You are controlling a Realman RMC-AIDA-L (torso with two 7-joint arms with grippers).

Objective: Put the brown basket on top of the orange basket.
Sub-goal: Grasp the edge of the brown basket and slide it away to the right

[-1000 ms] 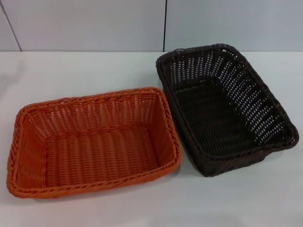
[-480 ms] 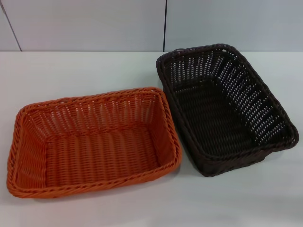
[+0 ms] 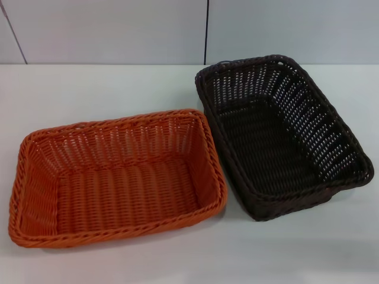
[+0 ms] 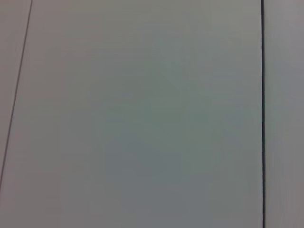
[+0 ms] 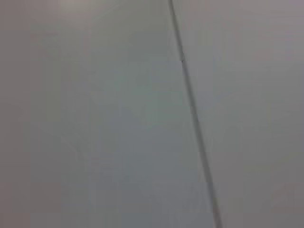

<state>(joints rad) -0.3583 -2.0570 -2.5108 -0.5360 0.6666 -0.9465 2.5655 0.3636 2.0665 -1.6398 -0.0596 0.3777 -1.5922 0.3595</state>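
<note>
The orange basket (image 3: 118,177) sits on the white table at the front left in the head view, upright and empty. The brown basket (image 3: 281,133) sits to its right and farther back, upright and empty, its near left rim close beside the orange basket's right rim. Neither gripper nor arm shows in the head view. The two wrist views show only plain grey-white wall panels with a dark seam, no basket and no fingers.
The white table (image 3: 89,89) spreads around both baskets, with bare surface at the back left and along the front. A panelled wall (image 3: 118,29) with a dark vertical seam stands right behind the table's back edge.
</note>
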